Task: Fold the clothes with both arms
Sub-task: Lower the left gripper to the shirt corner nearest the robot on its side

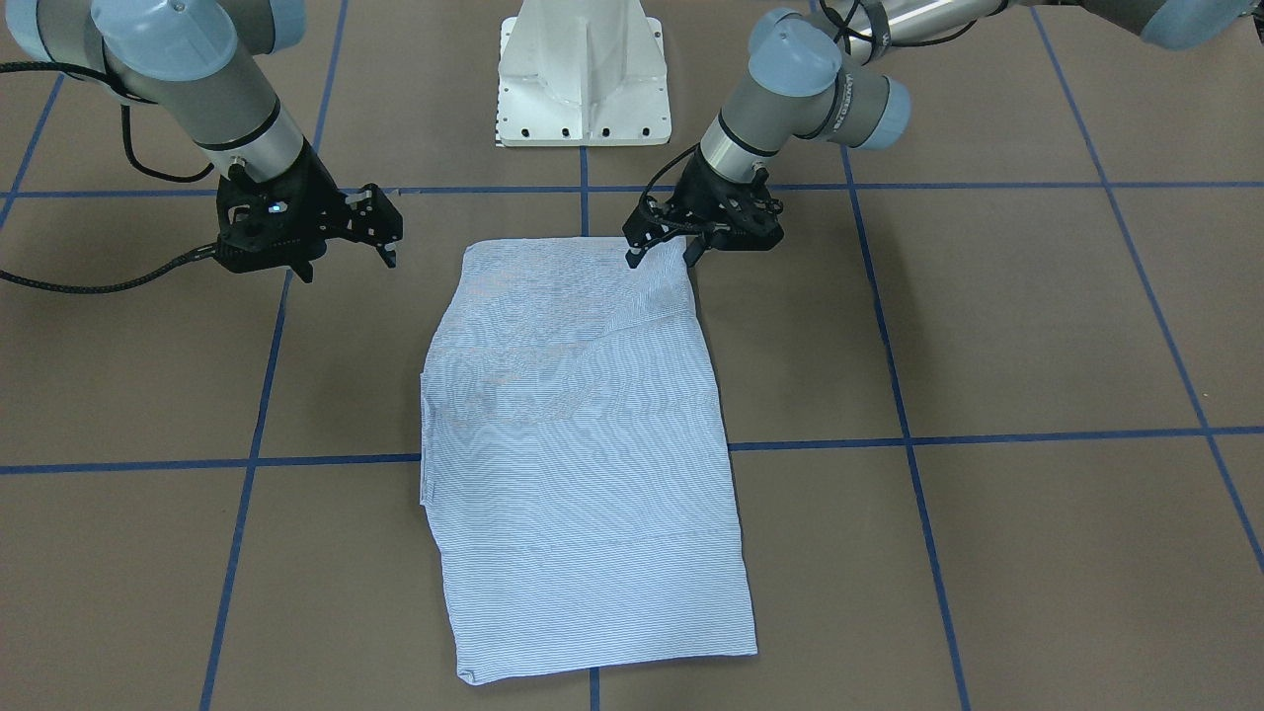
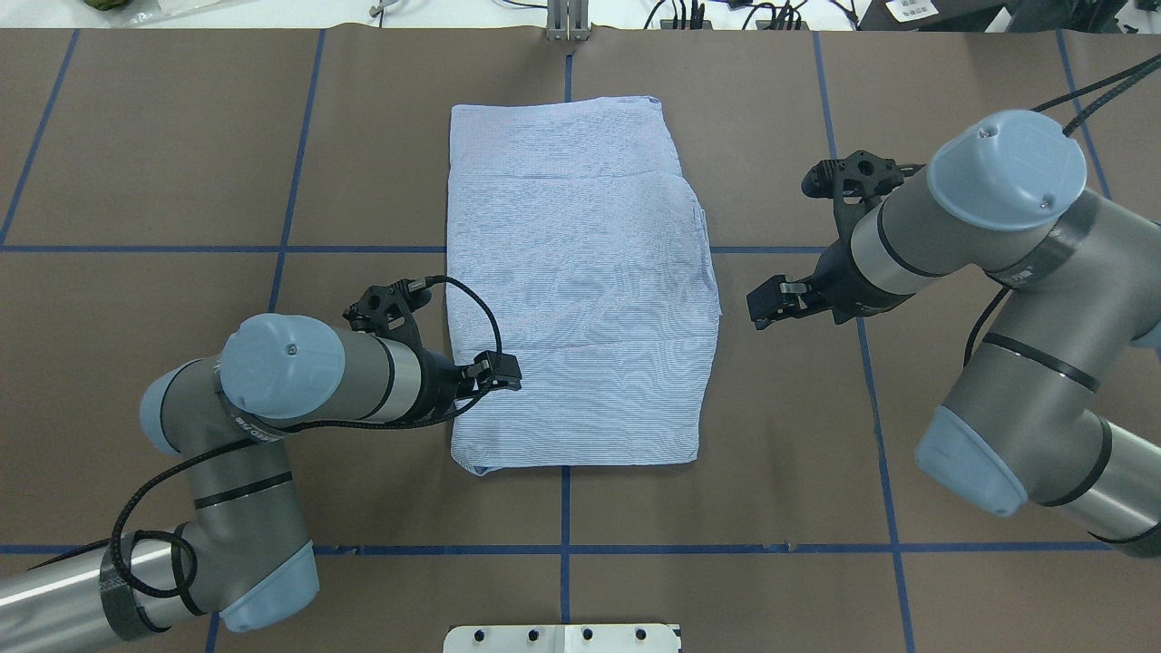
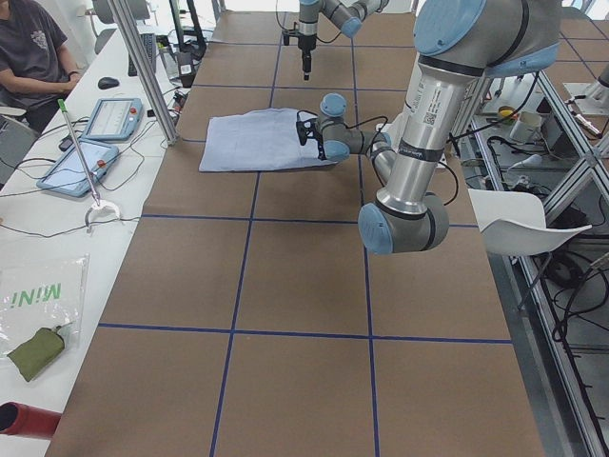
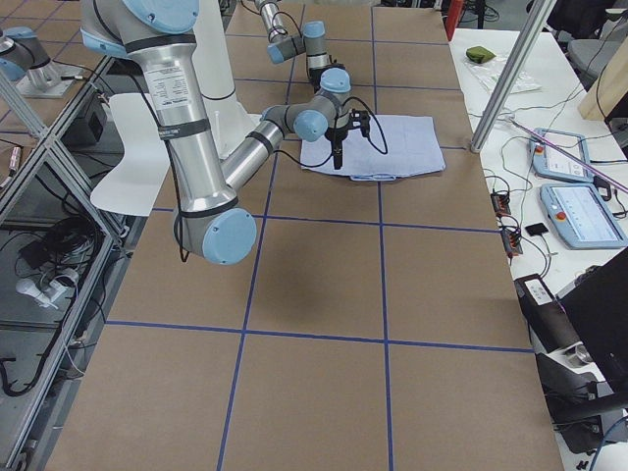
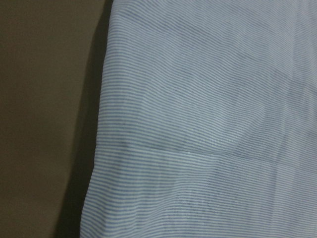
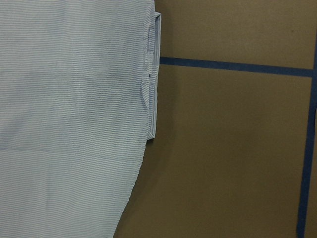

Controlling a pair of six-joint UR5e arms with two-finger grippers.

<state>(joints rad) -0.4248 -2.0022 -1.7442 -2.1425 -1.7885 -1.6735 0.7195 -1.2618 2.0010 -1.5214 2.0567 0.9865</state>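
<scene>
Exterior front-facing: left gripper [image 1: 662, 259] fingers are spread over a shirt [image 1: 583, 444] corner, contact uncertain; right gripper [image 1: 349, 267] fingers are spread, empty, positioned beside the shirt.

The brown counter [image 2: 181, 136] is marked into large squares by blue tape lines [image 2: 181, 247]. Beside its long edge lie two blue-cased tablets [image 3: 109, 119] and a green pouch [image 3: 36, 352] — a person [image 3: 33, 48] sits near the tablets.
</scene>
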